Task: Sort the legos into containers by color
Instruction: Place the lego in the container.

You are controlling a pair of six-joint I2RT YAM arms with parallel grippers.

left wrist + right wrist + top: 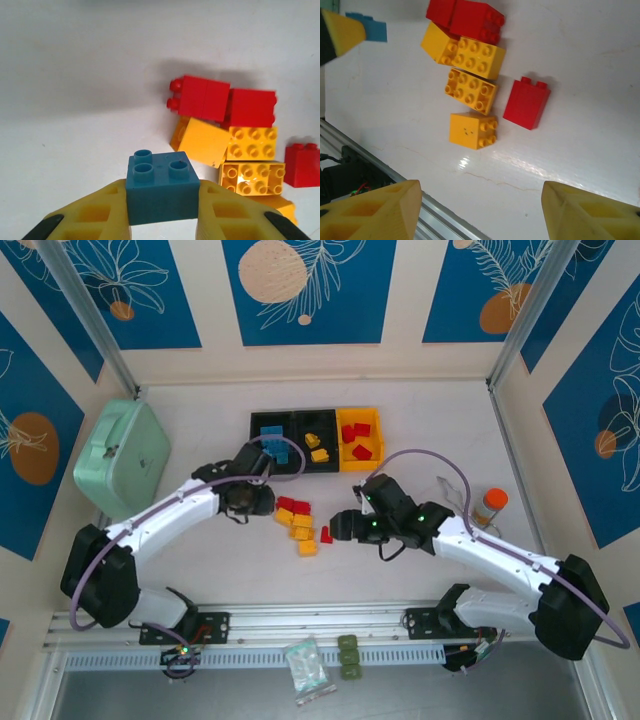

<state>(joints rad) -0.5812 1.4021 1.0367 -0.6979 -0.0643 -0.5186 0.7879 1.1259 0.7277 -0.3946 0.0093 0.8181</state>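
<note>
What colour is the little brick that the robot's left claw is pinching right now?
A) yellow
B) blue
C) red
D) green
B: in the left wrist view, a blue brick sits clamped in the left gripper, with a yellow finger pressed against each of its sides.

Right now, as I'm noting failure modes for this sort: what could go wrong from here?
1. The left gripper holds the blue brick at its fingertips, the brick jutting past them; it may twist or slip on the way to the black bin holding blue bricks.
2. The right gripper hangs open near a red brick; closing there could knock the yellow bricks beside it.
3. The two grippers sit close together and might bump.
</note>
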